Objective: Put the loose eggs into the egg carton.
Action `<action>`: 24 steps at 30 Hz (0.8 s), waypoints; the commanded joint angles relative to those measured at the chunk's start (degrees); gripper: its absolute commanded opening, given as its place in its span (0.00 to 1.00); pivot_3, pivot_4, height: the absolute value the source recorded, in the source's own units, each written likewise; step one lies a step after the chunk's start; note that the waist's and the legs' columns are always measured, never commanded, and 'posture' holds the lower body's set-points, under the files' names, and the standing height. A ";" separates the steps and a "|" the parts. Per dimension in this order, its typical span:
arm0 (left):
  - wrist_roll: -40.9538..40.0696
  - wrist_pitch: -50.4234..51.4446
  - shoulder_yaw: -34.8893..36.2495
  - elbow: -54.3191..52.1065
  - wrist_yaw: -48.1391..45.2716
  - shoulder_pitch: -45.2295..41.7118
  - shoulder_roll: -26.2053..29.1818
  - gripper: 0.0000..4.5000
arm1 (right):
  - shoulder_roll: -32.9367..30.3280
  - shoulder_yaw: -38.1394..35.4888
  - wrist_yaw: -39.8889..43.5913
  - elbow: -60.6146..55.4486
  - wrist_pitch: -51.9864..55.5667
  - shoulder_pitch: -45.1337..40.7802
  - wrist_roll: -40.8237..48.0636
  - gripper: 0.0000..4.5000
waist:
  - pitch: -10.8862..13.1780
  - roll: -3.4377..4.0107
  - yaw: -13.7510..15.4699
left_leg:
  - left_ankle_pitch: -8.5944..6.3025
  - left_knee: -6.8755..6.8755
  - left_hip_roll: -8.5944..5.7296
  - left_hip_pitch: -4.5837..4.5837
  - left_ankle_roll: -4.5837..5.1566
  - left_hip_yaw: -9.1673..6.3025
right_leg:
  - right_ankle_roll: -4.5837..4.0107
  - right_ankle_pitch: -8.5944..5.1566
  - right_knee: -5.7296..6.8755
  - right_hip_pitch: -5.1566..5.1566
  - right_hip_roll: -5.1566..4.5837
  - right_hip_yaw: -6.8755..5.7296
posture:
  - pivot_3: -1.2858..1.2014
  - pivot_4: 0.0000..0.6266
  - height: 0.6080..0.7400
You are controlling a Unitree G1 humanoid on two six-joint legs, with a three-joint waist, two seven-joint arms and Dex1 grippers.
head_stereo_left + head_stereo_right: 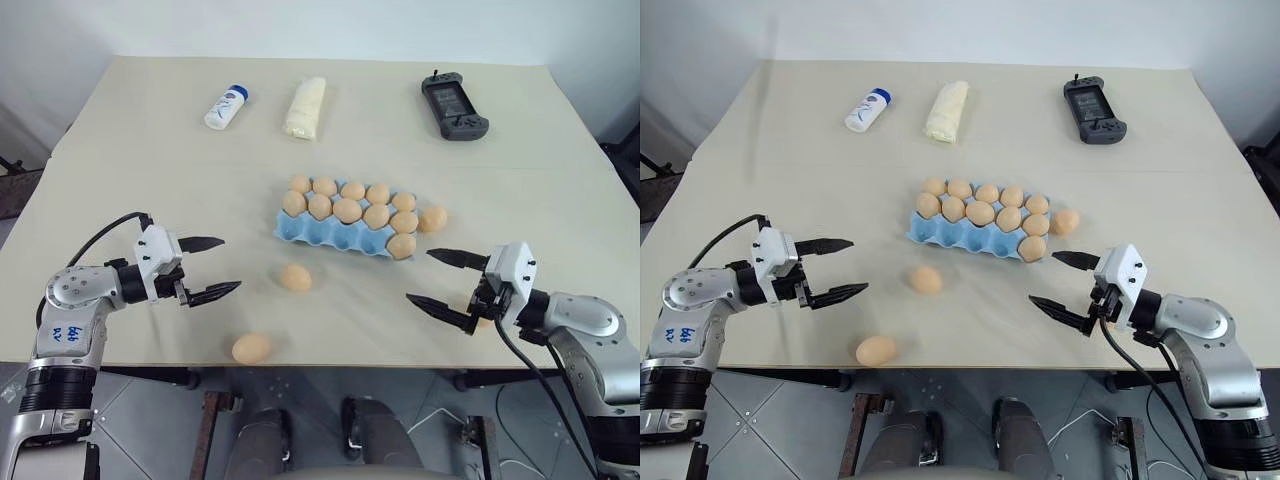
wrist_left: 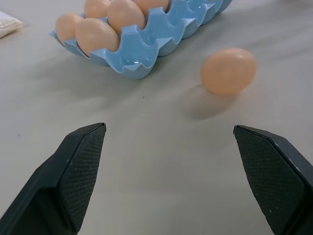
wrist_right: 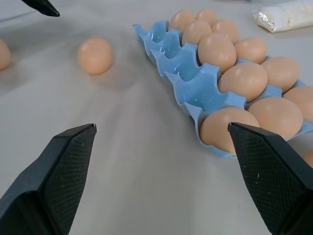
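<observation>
The light blue egg carton lies mid-table with several eggs in its two far rows and one at the right end of the near row. One loose egg rests just in front of the carton, another near the table's front edge, and a third touches the carton's right end. My left gripper hovers open to the left of the front egg, pointing toward it. My right gripper hovers open at the front right, aimed at the carton. Neither holds anything.
At the far side of the table lie a white bottle, a white rolled packet and a dark grey game controller. The table's front edge runs just below both grippers.
</observation>
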 commanded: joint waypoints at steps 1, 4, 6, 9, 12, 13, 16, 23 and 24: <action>-0.39 -0.55 0.49 -0.87 0.68 -1.43 0.02 0.98 | 0.61 -0.74 -0.33 0.05 -1.05 -1.25 0.36 1.00 | 0.00 0.00 0.02 | 0.00 0.01 0.00 0.00 0.00 0.00 | 0.00 0.00 0.01 0.00 0.00 0.00 | 0.52 0.24 1.00; -0.86 0.00 0.33 -0.80 0.49 -1.82 -0.35 0.98 | 0.66 -1.10 -0.60 0.07 -1.04 -1.41 0.44 1.00 | 0.00 0.00 0.02 | 0.00 -0.01 0.00 0.00 0.00 -0.01 | 0.00 0.00 0.01 0.00 0.00 -0.01 | 0.52 0.24 1.00; -3.47 1.20 -0.25 -1.47 -1.65 -2.87 -1.73 0.98 | 0.10 -3.67 -1.72 -1.75 -0.54 0.69 1.18 1.00 | 0.00 0.00 0.06 | 0.00 -0.01 0.00 -0.01 0.00 0.00 | 0.01 0.01 0.00 -0.01 0.00 -0.01 | 0.52 0.24 1.00; -4.21 1.93 -2.05 -2.20 -4.19 -4.27 -2.85 0.98 | -0.16 -8.02 -3.76 -5.40 0.52 5.30 2.63 1.00 | 0.00 0.00 0.65 | 0.01 0.00 0.00 -0.06 -0.02 -0.03 | 0.05 0.03 -0.01 -0.01 0.00 -0.06 | 0.52 0.24 1.00; -4.22 1.59 -3.56 -1.99 -5.54 -5.67 -3.91 0.98 | 0.42 -12.00 -5.43 -8.60 0.85 10.98 3.54 1.00 | 0.00 0.00 1.02 | 0.00 0.03 -0.01 -0.05 -0.06 -0.01 | 0.08 0.05 -0.02 0.02 0.01 -0.05 | 0.52 0.24 1.00; -4.06 1.25 -4.19 -1.75 -6.02 -6.23 -4.37 0.98 | 0.81 -13.36 -5.91 -9.55 0.60 13.11 3.66 1.00 | 0.00 0.00 1.27 | -0.02 0.07 -0.01 -0.06 -0.03 0.01 | 0.09 0.05 -0.02 0.02 0.01 -0.04 | 0.52 0.24 1.00; -3.01 -0.64 -6.70 -0.51 -8.20 -7.91 -5.94 0.98 | 3.70 -18.17 -8.40 -12.02 -0.65 20.32 4.40 1.00 | -0.01 0.00 1.48 | -0.01 0.08 -0.02 -0.02 0.02 0.01 | 0.09 0.05 -0.03 0.09 0.02 -0.01 | 0.52 0.24 1.00; -2.55 -2.76 -8.40 2.45 -9.98 -10.86 -7.66 0.98 | 10.52 -20.79 -11.18 -13.57 -5.51 30.58 2.75 1.00 | -0.01 -0.01 1.17 | 0.07 0.09 -0.04 0.07 0.10 0.06 | 0.07 0.18 -0.02 0.14 0.04 0.09 | 0.52 0.24 1.00; -2.66 -2.74 -8.43 2.48 -10.16 -10.94 -7.76 0.98 | 10.88 -20.45 -11.31 -13.55 -5.82 31.14 2.47 1.00 | -0.01 0.00 1.03 | 0.08 0.09 -0.03 0.08 0.10 0.06 | 0.04 0.20 -0.01 0.13 0.04 0.09 | 0.52 0.24 1.00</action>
